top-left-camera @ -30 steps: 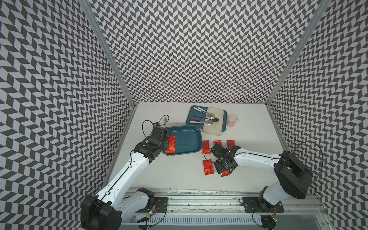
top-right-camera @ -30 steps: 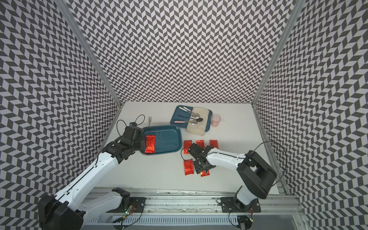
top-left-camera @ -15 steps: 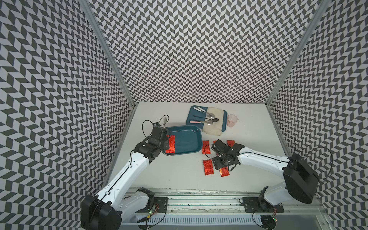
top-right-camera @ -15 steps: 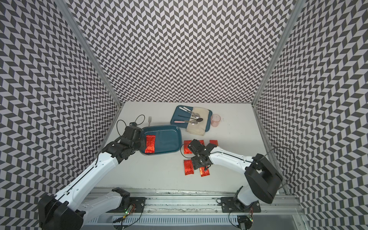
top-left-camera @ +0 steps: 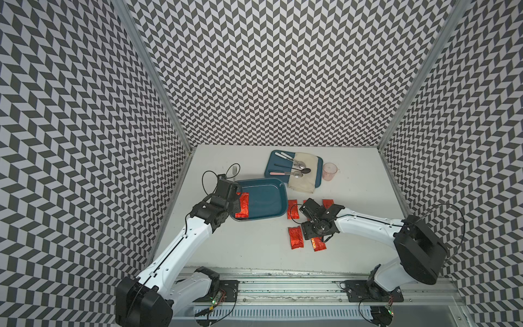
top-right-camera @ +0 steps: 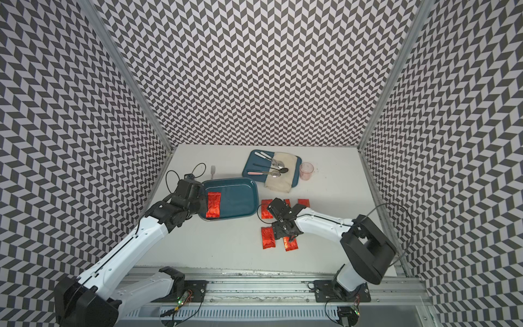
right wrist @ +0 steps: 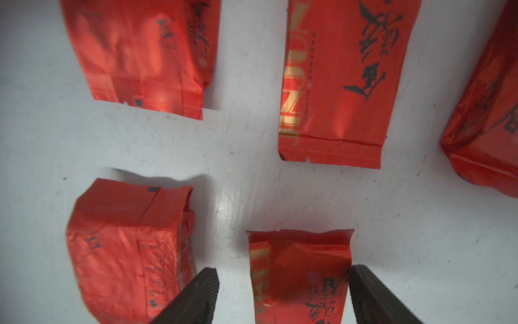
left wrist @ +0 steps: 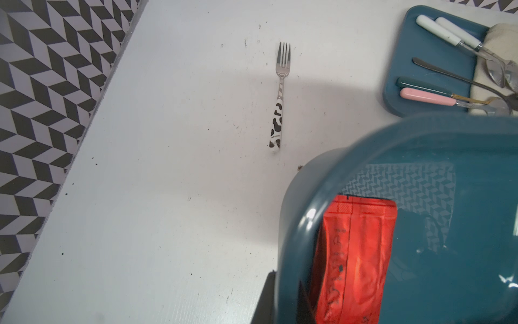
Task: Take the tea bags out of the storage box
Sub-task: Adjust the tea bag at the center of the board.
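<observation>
Deep, dark-teal plastic storage box [top-left-camera: 266,198] with rounded corners, one end wall pinched by the closed left gripper [top-left-camera: 237,202]. One crinkled, shiny red foil tea bag [top-left-camera: 242,205] sits inside against that wall. Five flat sachets [top-left-camera: 295,237] lie on the white table [top-left-camera: 254,249] beside the box. The right gripper [right wrist: 283,270] stands wide open astride one, gripping nothing.

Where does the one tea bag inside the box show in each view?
Top view: tea bag inside the box, at its end by the left arm.
Top view: tea bag, same end of the box.
Left wrist: tea bag close up, just inside the box rim.
Right wrist: not in it.
Landmark: the fork beyond the box, in all but the right wrist.
</observation>
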`<state>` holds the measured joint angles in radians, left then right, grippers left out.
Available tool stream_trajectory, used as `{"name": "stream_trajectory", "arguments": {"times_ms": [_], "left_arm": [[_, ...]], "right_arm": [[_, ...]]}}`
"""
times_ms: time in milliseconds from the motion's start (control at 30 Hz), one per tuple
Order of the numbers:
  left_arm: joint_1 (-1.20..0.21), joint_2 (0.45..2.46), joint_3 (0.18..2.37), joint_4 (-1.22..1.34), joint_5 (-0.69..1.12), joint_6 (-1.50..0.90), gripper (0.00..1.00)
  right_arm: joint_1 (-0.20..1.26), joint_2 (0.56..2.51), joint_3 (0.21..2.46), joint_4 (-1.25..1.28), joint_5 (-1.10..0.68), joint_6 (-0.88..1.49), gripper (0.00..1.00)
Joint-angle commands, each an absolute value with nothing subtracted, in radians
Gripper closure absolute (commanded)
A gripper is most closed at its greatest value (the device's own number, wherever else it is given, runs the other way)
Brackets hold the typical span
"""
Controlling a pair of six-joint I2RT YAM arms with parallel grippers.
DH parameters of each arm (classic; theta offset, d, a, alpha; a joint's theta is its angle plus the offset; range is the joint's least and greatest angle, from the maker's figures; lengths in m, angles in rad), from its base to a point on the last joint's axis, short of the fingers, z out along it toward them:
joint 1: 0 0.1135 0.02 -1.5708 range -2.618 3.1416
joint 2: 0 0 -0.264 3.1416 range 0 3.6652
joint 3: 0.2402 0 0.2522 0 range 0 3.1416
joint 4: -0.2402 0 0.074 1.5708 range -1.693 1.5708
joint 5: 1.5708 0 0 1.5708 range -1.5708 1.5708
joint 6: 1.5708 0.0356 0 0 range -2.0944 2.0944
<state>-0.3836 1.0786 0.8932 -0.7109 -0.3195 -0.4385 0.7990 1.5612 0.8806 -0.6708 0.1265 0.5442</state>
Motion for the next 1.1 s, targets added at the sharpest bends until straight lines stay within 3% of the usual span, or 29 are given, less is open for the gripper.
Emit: {"name": "stream_trajectory", "arguments": {"times_ms": [0, 400, 633, 833, 1067], "left_arm": [[-0.379, 1.072, 0.89, -0.677, -0.318, -0.439, 1.0], [-0.377, 1.084, 0.891, -0.676, -0.312, -0.436, 1.0], [-0.378, 1.087, 0.891, -0.676, -0.31, -0.435, 1.0], [-0.378, 1.089, 0.892, -0.676, -0.311, -0.436, 1.0], [-0.378, 1.084, 0.891, -0.675, -0.307, -0.435, 1.0]], "right_arm": [[0.786, 1.571, 0.855, -0.632, 0.145, 0.558, 0.24], [0.756, 1.554, 0.813, -0.6, 0.116, 0.54, 0.38], [0.753, 1.548, 0.827, -0.604, 0.113, 0.522, 0.38], [0.753, 1.514, 0.841, -0.64, 0.123, 0.526, 0.2], [0.753, 1.381, 0.964, -0.758, 0.141, 0.481, 0.19]]}}
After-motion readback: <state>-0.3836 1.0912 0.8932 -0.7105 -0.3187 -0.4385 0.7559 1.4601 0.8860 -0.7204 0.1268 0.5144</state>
